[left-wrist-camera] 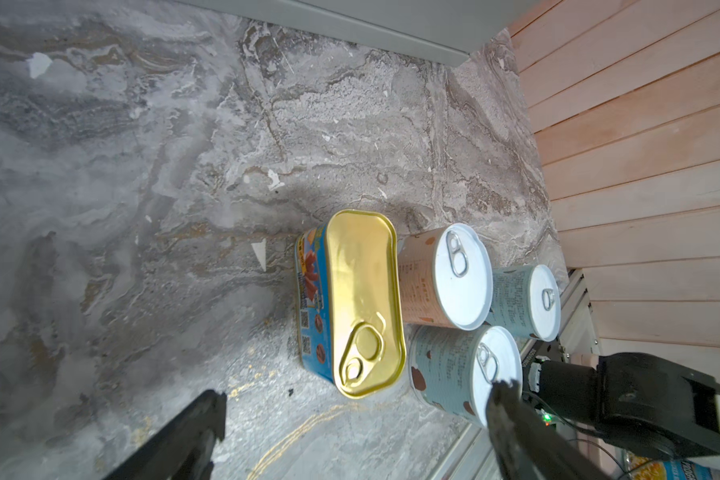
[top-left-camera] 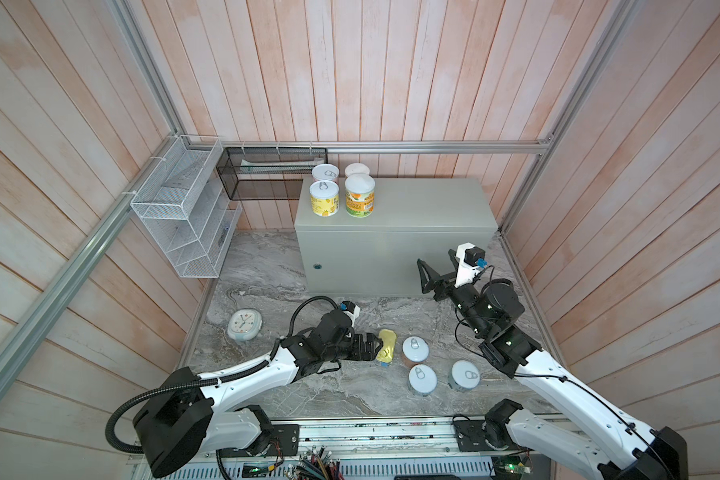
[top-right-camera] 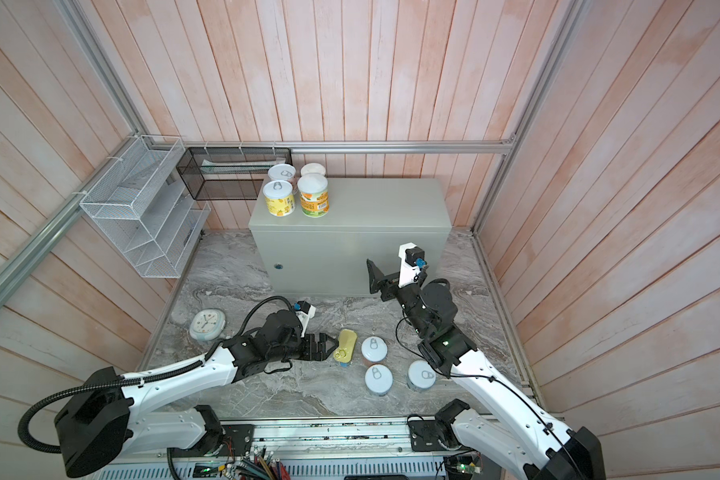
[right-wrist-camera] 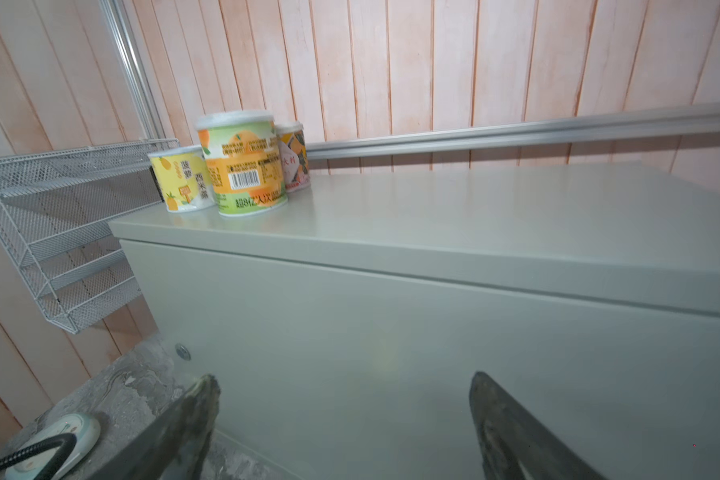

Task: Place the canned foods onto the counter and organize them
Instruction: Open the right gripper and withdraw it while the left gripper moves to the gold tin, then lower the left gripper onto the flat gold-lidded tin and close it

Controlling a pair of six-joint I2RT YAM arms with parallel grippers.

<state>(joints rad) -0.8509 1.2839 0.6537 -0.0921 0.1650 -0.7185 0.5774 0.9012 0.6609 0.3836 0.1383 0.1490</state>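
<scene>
Gold tin [left-wrist-camera: 362, 299], grey-green counter [top-left-camera: 395, 208], veined marble [left-wrist-camera: 142, 187].

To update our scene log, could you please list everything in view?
placed cans: four, yellow and orange labels in front, counter's back-left corner
loose cans: three, one pink, two blue-grey, on marble beside tin
tin: one, gold, on marble
counter: one, grey-green, against back wall
clock: one, pale blue, on marble, left
rack: one, white wire, left wall
basket: one, black mesh, back wall
marble: one, grey veined, work surface
left gripper: one, black, open, by the tin
right gripper: one, black, open, before the counter's front
</scene>
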